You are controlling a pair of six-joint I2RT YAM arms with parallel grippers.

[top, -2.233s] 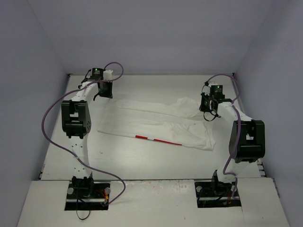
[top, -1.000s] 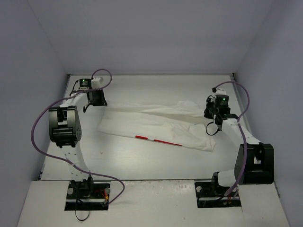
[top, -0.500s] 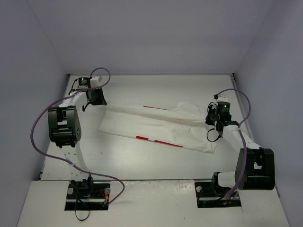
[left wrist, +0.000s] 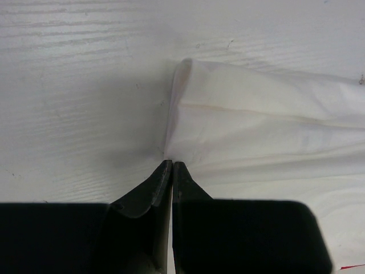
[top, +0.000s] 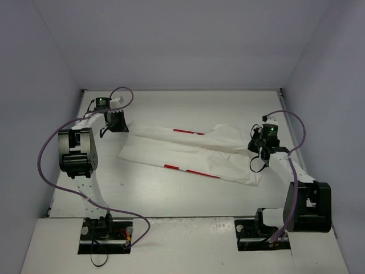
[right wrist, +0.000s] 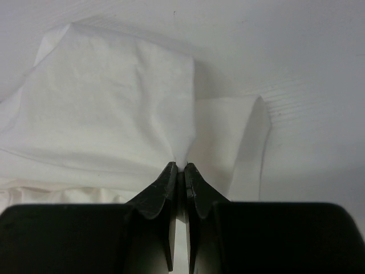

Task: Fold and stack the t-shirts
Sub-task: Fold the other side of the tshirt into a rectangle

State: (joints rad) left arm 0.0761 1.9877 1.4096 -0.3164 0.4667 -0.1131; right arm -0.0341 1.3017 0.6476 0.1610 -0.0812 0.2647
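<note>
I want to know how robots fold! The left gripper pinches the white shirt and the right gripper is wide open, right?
The right gripper isn't open: it is shut, pinching the white shirt too, as the right wrist view shows. The left gripper does pinch it.

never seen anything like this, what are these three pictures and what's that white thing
Two robot arms are bolted to a white table. The wide picture looks down from above and behind them; each close-up comes from a camera on one wrist. A white t-shirt, partly folded so only red slivers of its print show, lies on the table. The left gripper is shut on one end of the cloth, and the right gripper is shut on the other end.
</note>
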